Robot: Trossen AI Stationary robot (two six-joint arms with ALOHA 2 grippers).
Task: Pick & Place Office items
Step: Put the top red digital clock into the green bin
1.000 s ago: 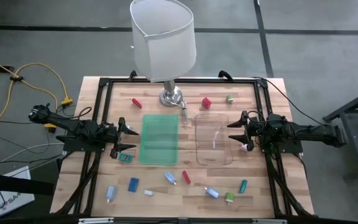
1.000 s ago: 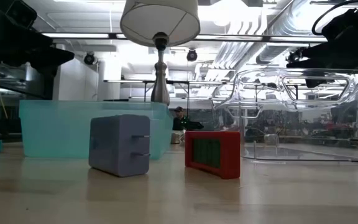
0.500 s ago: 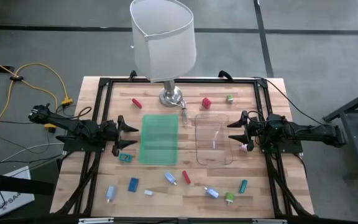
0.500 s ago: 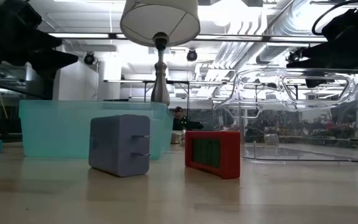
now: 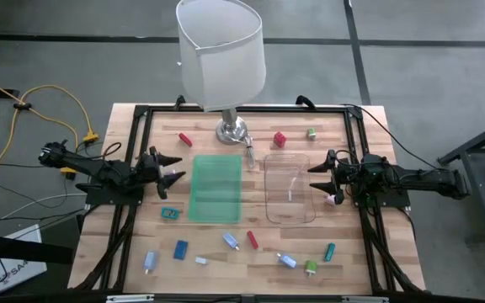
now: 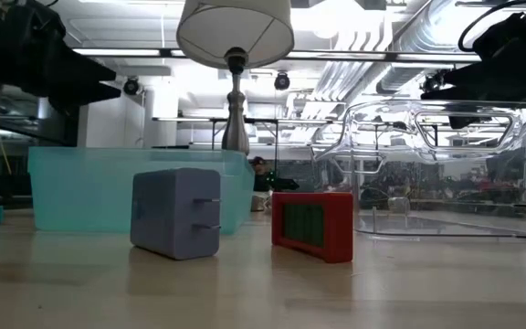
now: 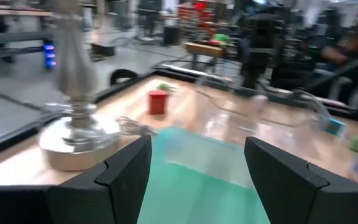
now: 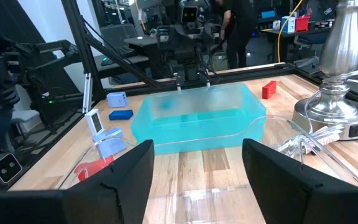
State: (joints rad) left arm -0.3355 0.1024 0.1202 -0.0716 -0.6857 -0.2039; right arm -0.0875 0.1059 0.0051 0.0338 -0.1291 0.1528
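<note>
Small office items lie scattered on the wooden table: a red piece, a red cube and a green piece at the far side. A teal piece lies near my left gripper. Several blue, light blue, red, green and teal pieces lie along the near side. My left gripper hovers open left of the green translucent bin, slanting toward the lamp base. My right gripper hovers open at the right edge of the clear tray. Both hold nothing.
A lamp with a white shade stands on its metal base at the far middle, with its cord beside it. A black frame runs round the table. In the low view a grey plug adapter and a red piece lie in front.
My left gripper has swung toward the table's far edge and risen a little, turning from facing the green bin to slant toward the lamp base. It has stayed open.
</note>
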